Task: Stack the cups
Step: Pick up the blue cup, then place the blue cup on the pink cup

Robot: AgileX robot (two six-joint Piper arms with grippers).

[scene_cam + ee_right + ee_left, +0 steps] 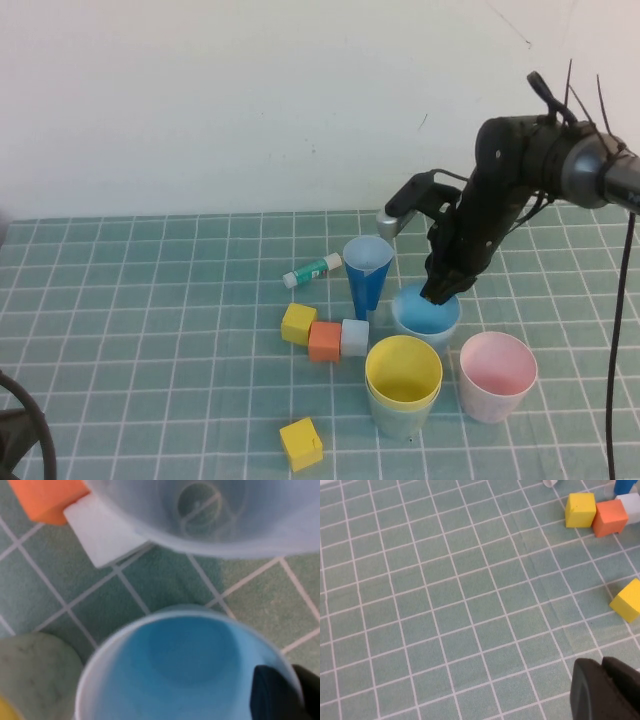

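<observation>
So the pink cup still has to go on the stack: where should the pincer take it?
By the rim, from straight above. The pink cup stands upright, mouth open, apart from the yellow cup, so one finger can probably drop inside its wall. The right pincer sits at the blue cup; the shut left pincer is parked.

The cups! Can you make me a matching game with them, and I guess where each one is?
1. yellow cup
2. light blue cup
3. pink cup
4. left gripper

A. under the right gripper, one finger inside its rim
B. nested in the green cup
C. shut, away from the cups
D. alone, nearest the table's right edge

Pairs: 1-B, 2-A, 3-D, 4-C
</observation>
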